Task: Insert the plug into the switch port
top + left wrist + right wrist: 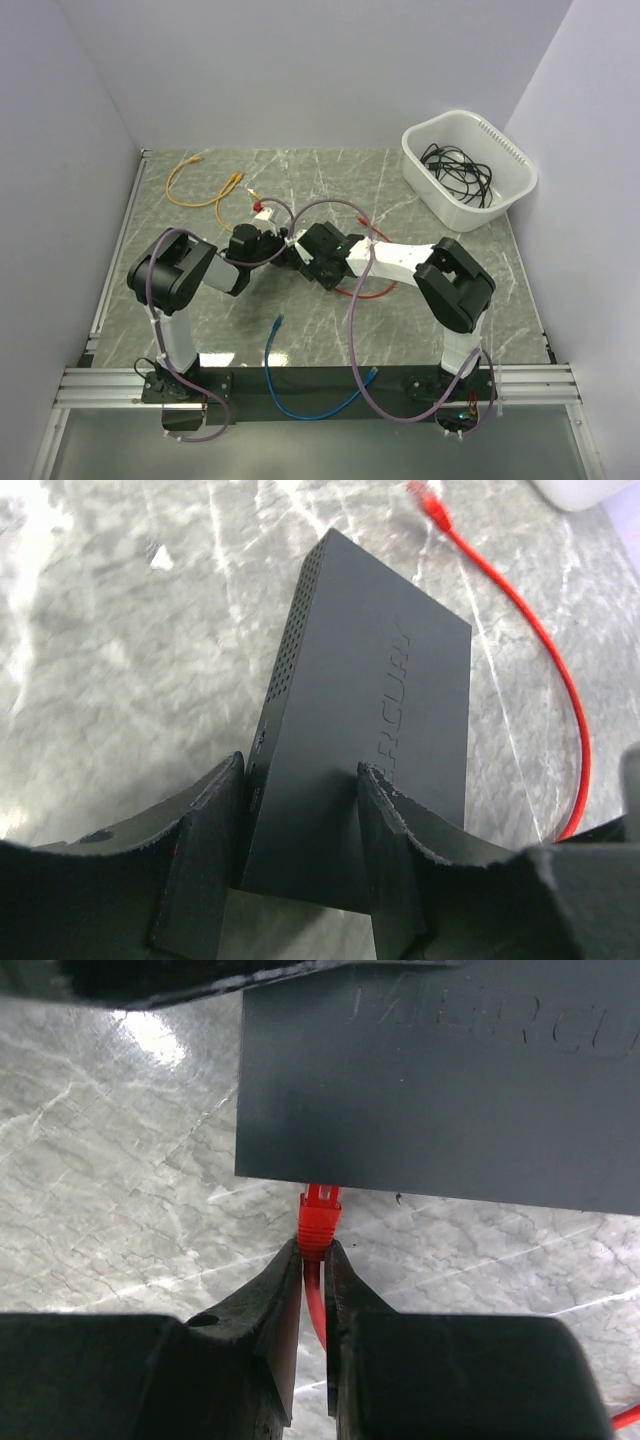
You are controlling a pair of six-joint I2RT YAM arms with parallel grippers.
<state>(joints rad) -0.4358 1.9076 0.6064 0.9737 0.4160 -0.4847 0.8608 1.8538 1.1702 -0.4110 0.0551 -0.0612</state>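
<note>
The switch [380, 700] is a flat matte-black box with raised lettering on top and a vented side. My left gripper [300, 770] is shut on its near end, one finger [210, 850] against the vented side and the other over the top face. My right gripper [312, 1250] is shut on the red plug [320, 1215], whose tip sits at the edge of the switch [440, 1090]. Whether it is seated in a port is hidden. In the top view both grippers, left [265, 240] and right [312, 252], meet mid-table and hide the switch.
The red cable [372, 290] loops under the right arm, and its other plug [430, 500] lies beyond the switch. A white tub [500, 190] of black cables stands at the back right. Orange cables [200, 185] lie at the back left. A blue cable [285, 385] hangs over the front edge.
</note>
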